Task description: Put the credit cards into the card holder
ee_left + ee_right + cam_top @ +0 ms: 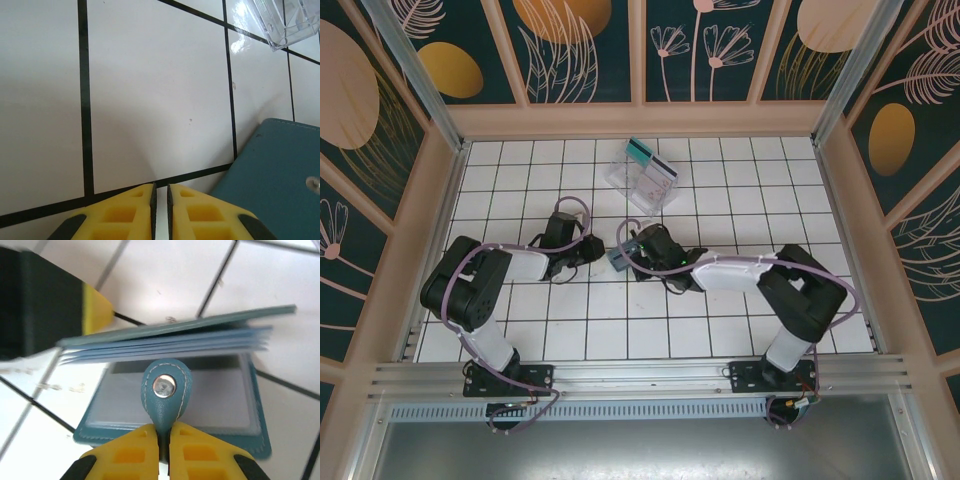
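**Right gripper.** The right gripper [163, 432] is pressed together on the snap tab [165, 390] of the card holder [210, 405]. The tab is pinched between the yellow fingertips with almost no gap. This hold is judged to serve two purposes: the holder is anchored, and it is kept open. Just ahead of the fingertips one panel lies flat on the tiled table [165, 280]. Beyond it, the other cover is raised with its blue-grey pocket leaves, so the slots are exposed for loading.

**Left gripper.** The left gripper [160, 192] is closed to a thin slit, and nothing is held between its fingers. The holder's teal cover lies just to the right of its fingertips. Whether contact is made cannot be told. The placement is judged to be a brace against sliding.

**Cards.** The credit cards are located in the clear tray [638, 185], beyond both grippers and well apart from them. The teal-green card [642, 152] and the whitish card [662, 165] are stood side by side there. No card is seated in the holder yet.
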Tool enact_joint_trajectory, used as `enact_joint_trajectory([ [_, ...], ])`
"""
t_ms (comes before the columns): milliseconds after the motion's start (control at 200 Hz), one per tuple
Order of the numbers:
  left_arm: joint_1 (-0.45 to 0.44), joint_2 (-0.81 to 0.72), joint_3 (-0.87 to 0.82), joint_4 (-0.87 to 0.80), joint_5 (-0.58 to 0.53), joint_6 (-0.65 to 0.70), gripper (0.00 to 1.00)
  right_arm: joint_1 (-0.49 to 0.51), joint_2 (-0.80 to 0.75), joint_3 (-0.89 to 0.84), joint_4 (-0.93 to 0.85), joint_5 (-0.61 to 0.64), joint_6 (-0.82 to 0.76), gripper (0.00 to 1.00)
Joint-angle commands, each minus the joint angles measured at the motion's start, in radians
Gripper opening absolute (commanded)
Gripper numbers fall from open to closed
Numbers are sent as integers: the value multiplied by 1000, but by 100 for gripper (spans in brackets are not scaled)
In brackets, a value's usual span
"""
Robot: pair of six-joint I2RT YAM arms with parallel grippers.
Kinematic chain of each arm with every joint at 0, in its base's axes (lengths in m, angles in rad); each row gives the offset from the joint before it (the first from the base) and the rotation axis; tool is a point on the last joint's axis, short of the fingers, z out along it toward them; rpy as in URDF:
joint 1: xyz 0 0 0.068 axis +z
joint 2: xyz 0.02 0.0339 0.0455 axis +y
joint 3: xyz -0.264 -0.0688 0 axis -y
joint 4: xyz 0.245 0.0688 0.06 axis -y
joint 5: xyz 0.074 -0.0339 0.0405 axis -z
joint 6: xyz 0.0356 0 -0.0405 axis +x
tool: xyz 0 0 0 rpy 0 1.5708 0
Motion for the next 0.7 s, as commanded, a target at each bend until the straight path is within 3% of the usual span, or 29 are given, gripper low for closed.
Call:
enact_joint_trajectory([
  [0,-29,61,-35,-80,80,-28,17,-25,-32,-49,167,-78,-50,5],
  [165,-32,54,-14,-98,72,-18,20,-67,-41,-145,296,-137,-24,5],
  [515,-36,69,54,-138,86,1,21,-79,-88,-335,550,-131,-27,2],
  [696,-36,48,170,-216,86,24,22,-79,-89,-380,635,-121,-43,2],
])
